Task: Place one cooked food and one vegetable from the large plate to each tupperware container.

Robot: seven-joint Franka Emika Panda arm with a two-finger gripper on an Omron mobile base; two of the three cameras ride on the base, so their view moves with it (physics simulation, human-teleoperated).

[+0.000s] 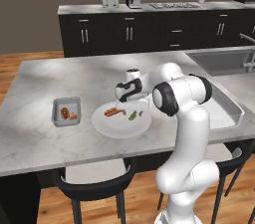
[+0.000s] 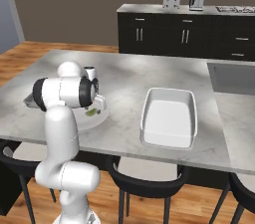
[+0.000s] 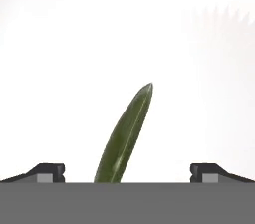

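The large plate (image 1: 119, 127) is round and white, near the island's front edge. An orange-brown cooked piece (image 1: 113, 112) and a green pointed vegetable (image 1: 132, 115) lie on it. My gripper (image 1: 121, 102) hangs low over the plate, open. In the hand view the green vegetable (image 3: 124, 136) runs up between the two fingertips (image 3: 48, 172), and the gripper (image 3: 127, 173) holds nothing. The small grey tupperware container (image 1: 66, 101) sits left of the plate and holds orange food pieces (image 1: 65, 113). The white tupperware container (image 2: 168, 117) stands to the right; its inside looks bare.
A sink (image 1: 221, 61) with a faucet is set into the island's far right corner. Dark stools (image 1: 94, 185) stand under the front edge. The back counter (image 1: 149, 8) carries a toaster and a coffee machine. My own arm (image 1: 182, 118) blocks part of the white container.
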